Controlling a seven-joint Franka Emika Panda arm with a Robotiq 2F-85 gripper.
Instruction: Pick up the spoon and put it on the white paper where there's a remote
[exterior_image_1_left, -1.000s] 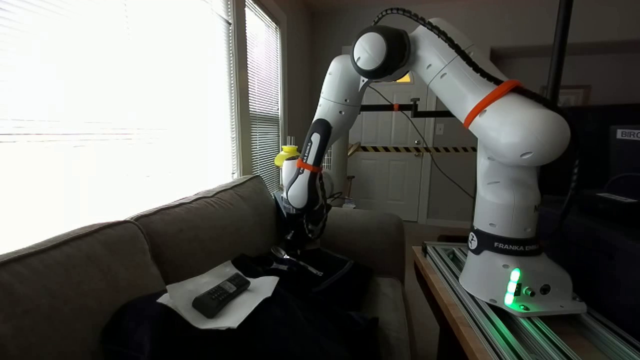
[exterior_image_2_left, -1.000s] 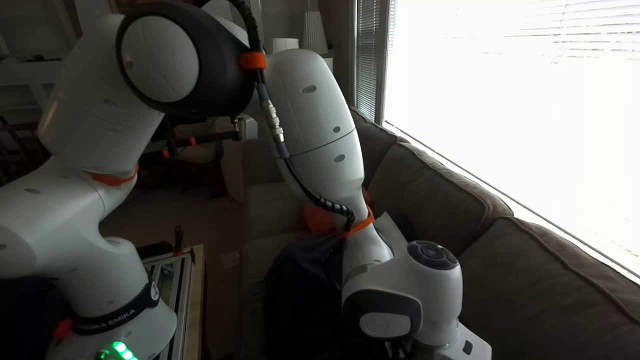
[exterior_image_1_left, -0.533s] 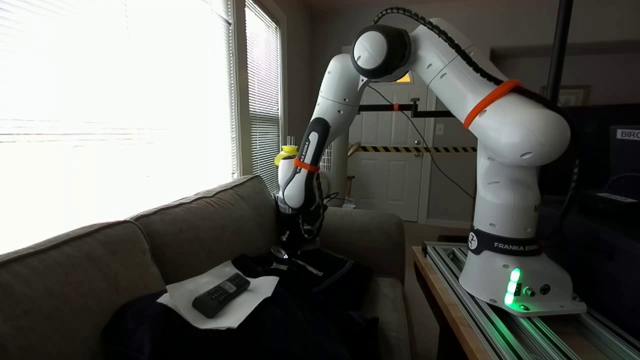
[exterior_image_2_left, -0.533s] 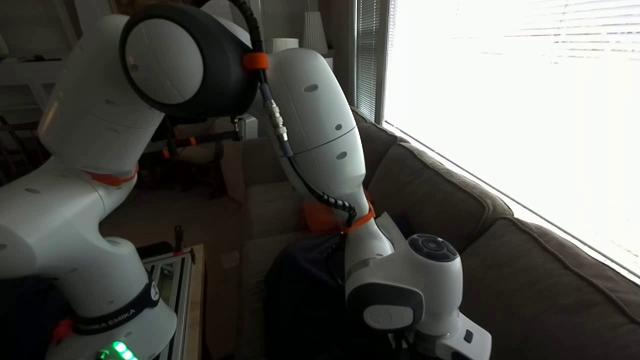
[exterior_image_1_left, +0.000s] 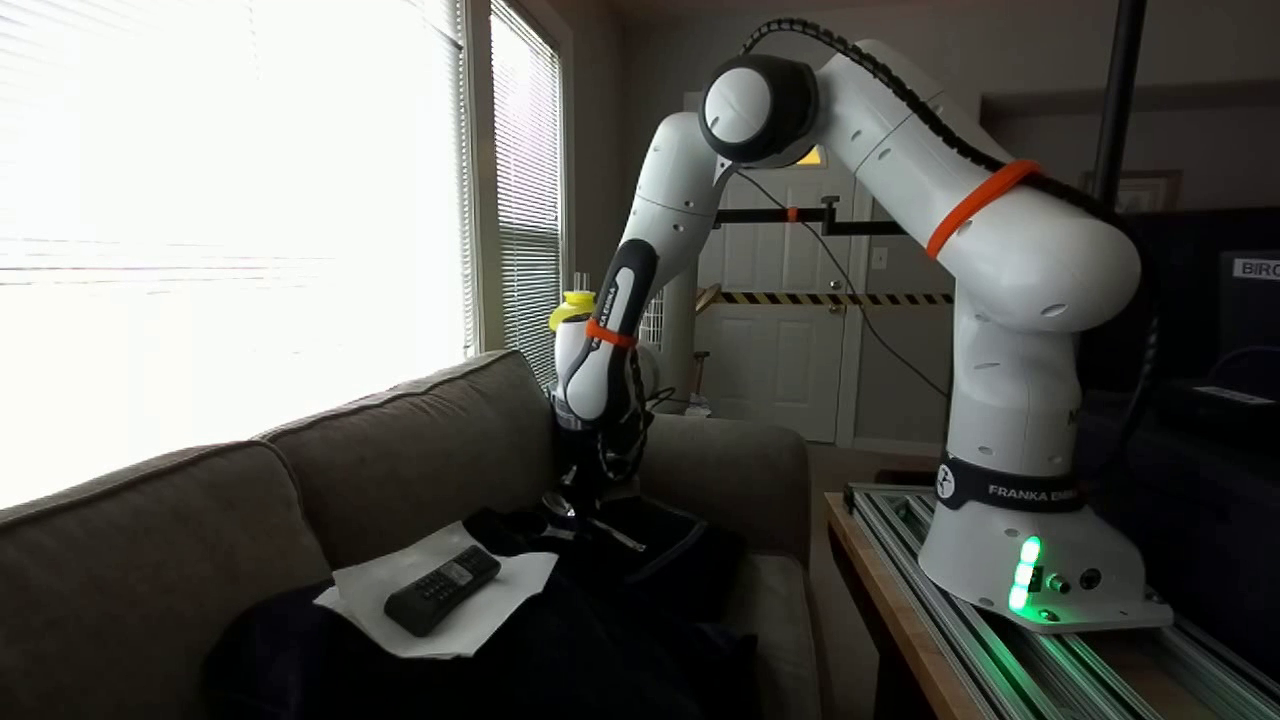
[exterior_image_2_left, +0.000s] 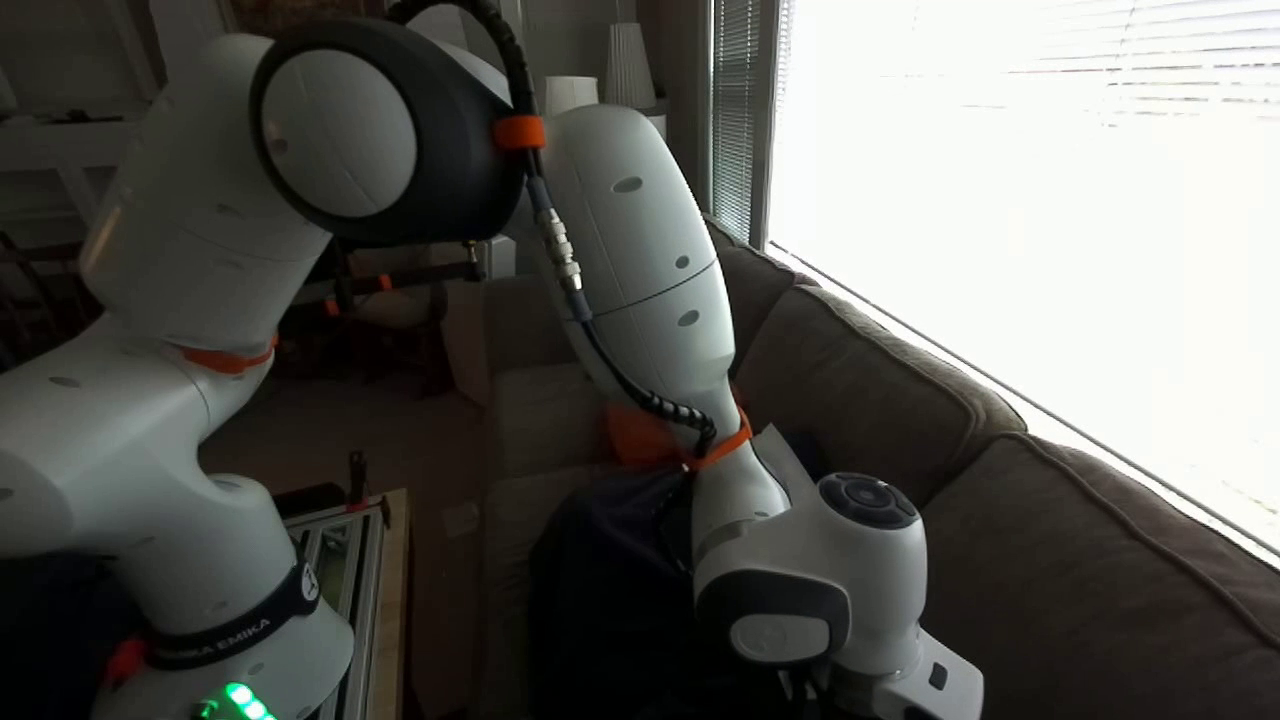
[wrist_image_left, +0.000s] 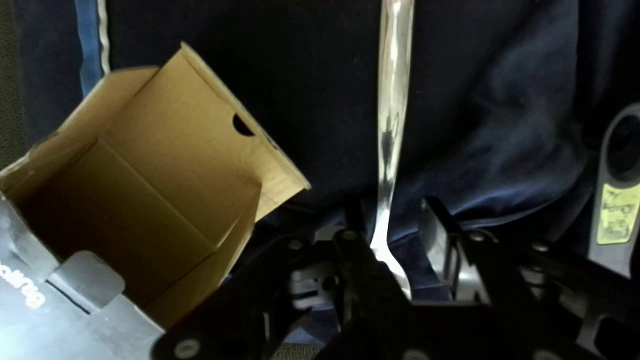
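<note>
A shiny metal spoon (wrist_image_left: 392, 100) lies on dark cloth, its handle running up the wrist view. In an exterior view the spoon (exterior_image_1_left: 622, 538) lies beyond the paper, below my gripper (exterior_image_1_left: 585, 490). In the wrist view my gripper (wrist_image_left: 392, 212) is open. Its fingers stand either side of the spoon's neck, apart from it on the right; the left finger covers part of the bowl. The white paper (exterior_image_1_left: 515, 585) lies rumpled on the cloth in an exterior view, with the black remote (exterior_image_1_left: 440, 592) on it. The fingers are out of sight in an exterior view.
An open cardboard box (wrist_image_left: 175, 150) stands left of the spoon in the wrist view. A grey tool with a yellow label (wrist_image_left: 619, 210) lies at the right. Dark cloth (exterior_image_1_left: 600, 640) covers the seat; the sofa back (exterior_image_1_left: 420, 430) rises beside the arm.
My hand has shifted slightly toward the sofa back and turned a little. The arm has dipped slightly in the last half second. The spoon, paper and remote have not moved.
</note>
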